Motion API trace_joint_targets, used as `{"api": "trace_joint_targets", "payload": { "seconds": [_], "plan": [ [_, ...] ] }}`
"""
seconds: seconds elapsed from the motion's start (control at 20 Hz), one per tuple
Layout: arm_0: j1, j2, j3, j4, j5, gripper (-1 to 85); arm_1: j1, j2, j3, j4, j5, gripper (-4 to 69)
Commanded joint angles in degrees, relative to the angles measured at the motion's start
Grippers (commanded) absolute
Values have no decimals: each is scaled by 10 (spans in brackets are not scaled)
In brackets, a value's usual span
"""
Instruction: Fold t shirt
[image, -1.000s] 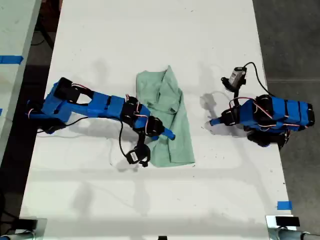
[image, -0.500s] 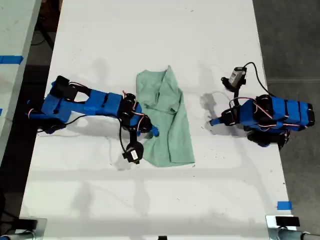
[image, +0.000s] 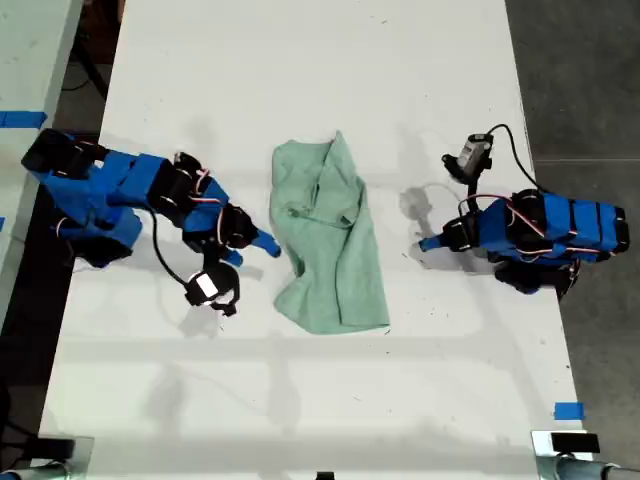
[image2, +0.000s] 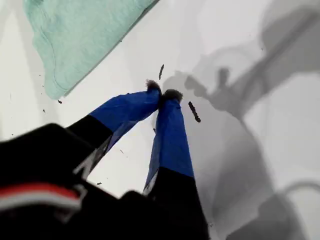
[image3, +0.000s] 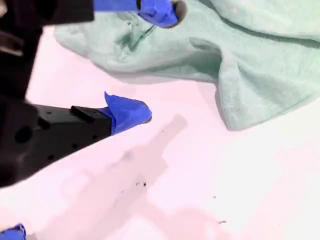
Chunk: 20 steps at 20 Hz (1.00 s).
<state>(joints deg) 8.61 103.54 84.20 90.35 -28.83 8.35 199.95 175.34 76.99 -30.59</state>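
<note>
The pale mint-green t shirt (image: 329, 240) is lying rumpled and partly folded near the middle of the white table (image: 300, 80), narrow at its far end, wider at its near end, with creases running along it. My second gripper (image: 262, 241) is hovering just beside the shirt on the exterior view's left, jaws apart and empty. My first gripper (image: 426, 243) is sitting on the exterior view's right, apart from the shirt, its blue-taped fingertips (image2: 152, 89) pressed together on nothing.
</note>
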Motion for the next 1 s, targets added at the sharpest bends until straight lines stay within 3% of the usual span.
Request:
{"api": "trace_joint_targets", "payload": {
  "seconds": [0.0,0.5,0.95],
  "plan": [
    [43,139,99,-7,-98,251,2,4,24,1,-8,22],
    [124,381,390,-45,-269,252,2,4,24,1,-3,22],
    [113,452,512,-109,-248,254,0,4,24,1,2,22]
  ]
}}
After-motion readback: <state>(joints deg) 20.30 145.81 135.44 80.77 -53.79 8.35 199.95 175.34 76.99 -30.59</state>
